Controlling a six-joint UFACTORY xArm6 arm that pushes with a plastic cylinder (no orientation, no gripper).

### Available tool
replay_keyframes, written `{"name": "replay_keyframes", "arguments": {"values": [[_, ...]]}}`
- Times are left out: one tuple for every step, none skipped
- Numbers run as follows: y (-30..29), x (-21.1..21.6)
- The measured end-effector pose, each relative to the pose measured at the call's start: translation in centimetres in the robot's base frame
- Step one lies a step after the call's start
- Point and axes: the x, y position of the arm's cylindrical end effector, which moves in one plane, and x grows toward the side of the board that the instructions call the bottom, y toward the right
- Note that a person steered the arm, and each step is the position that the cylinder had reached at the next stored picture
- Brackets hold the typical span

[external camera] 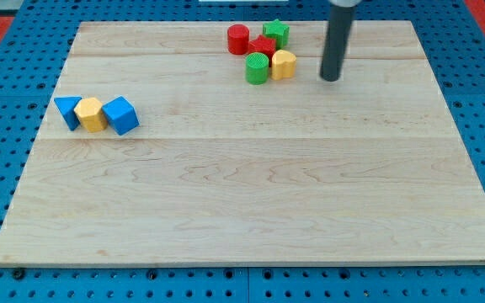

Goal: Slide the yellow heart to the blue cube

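Wooden surface [251, 210] carries, nearest me, a blue triangular block [67, 110], a yellow block [92, 114] and the blue cube [121, 115], touching in a row. Farther off, the yellow heart [284, 64] adjoins a green cylinder [258, 68]; my tip [331, 78], with no claw, stands just right.

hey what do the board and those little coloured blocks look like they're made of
The board looks like pale, smooth-finished wood: grain lines and plank seams show. The blocks, such as the blue cube and the yellow heart, seem painted wood or plastic: solid matte colours, no grain visible. I cannot tell which.
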Motion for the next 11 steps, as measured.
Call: {"name": "replay_keyframes", "arguments": {"values": [[-4.8,-5.3],[-7.7,-2.7],[-7.6,2.0],[-8.4,6.1],[-15.8,6.8],[-11.7,7.8],[-14.3,9.5],[-22.4,9.5],[-15.6,10.6],[-15.9,15.7],[-21.8,14.5]]}}
